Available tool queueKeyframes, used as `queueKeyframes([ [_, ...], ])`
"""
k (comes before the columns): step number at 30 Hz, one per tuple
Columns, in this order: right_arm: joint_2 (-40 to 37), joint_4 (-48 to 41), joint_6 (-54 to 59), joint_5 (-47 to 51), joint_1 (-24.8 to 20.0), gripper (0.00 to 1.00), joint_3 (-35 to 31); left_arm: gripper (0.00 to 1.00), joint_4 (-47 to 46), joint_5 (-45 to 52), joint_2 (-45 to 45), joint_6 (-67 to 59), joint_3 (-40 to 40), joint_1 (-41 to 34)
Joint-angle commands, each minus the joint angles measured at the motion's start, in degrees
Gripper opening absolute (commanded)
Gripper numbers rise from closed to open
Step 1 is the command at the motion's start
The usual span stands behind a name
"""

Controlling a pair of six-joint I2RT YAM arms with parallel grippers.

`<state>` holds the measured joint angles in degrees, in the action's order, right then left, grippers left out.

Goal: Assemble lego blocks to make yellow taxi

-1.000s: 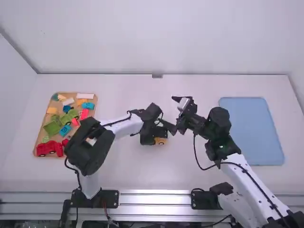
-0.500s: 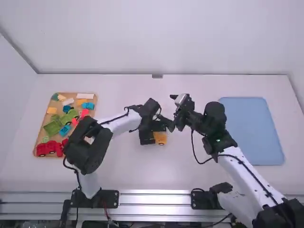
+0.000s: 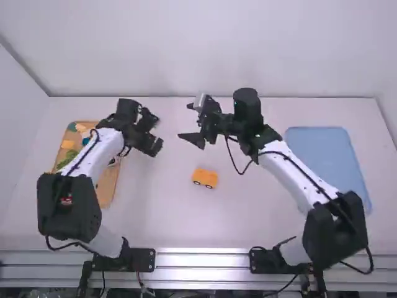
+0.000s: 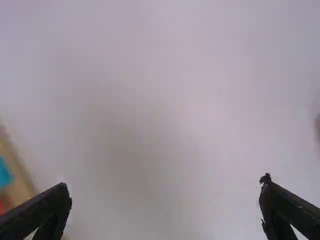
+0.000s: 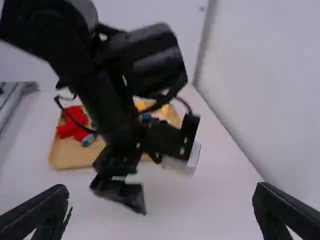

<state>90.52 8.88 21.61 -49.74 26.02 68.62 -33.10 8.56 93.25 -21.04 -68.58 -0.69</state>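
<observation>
On the open table near the middle sits a yellow-orange block vehicle (image 3: 205, 178), upright with dark wheels on its near side. My left gripper (image 3: 156, 131) is up and left of it, just beyond the tray's right edge, open with nothing in it. In the left wrist view, my left gripper (image 4: 165, 188) has its fingers wide apart over bare table. My right gripper (image 3: 191, 123) is above the table, farther from the camera than the vehicle, and open. The right wrist view shows my right gripper (image 5: 161, 192) with a wide, vacant gap.
A wooden tray (image 3: 107, 194) of loose colored blocks is at the left, partly under the left arm. Its edge (image 4: 20, 175) also shows in the left wrist view. A blue mat (image 3: 325, 164) lies at the right.
My left gripper has let go of the vehicle and swung left toward the tray. My right gripper has moved left and away from the camera. The vehicle now stands uncovered on the table.
</observation>
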Motion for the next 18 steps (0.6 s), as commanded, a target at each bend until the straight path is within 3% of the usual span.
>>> queueKeyframes([
  [1,5.11,0.0,1.2,-5.7,1.14,0.98,6.03,0.99,-1.31,-2.47,-4.17,13.77,-0.24,5.14],
  [11,18.91,-0.57,-0.33,-10.71,4.66,0.98,19.28,0.99,-6.25,-18.53,-11.28,42.16,-0.24,22.53],
  [18,20.48,-0.15,-0.31,-10.71,6.32,0.98,20.79,0.99,-2.36,-8.63,-10.16,40.63,-2.82,29.33],
])
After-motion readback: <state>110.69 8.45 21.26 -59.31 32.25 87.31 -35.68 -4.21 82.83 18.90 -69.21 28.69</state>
